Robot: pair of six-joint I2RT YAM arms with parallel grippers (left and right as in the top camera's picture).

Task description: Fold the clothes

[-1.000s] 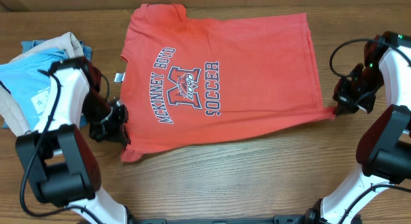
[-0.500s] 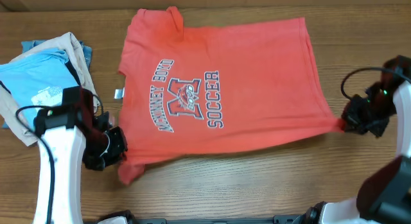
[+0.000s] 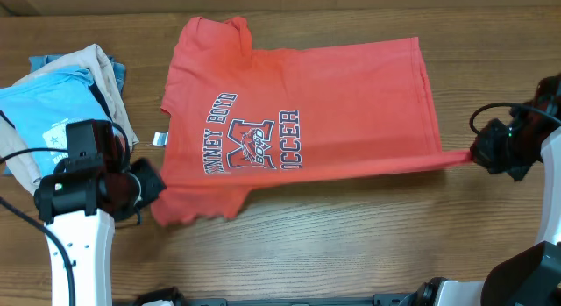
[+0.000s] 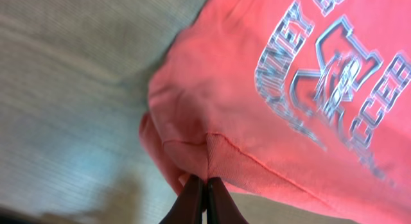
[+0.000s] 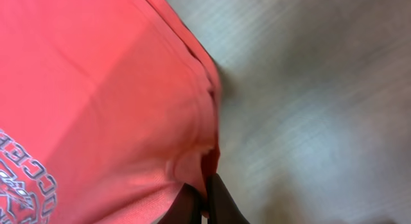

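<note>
Lifted since earlier, the near edge of the shirt (image 3: pixel 333 87) hangs taut between left gripper (image 3: pixel 151 185) and right gripper (image 3: pixel 478 155), both clamped on corners; first fold likely: carry it across.

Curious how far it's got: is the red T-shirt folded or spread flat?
Partly folded: the T-shirt has its near edge lifted over some lettering; the rest lies flat. Left fingers and right fingers pinch its near corners.
</note>
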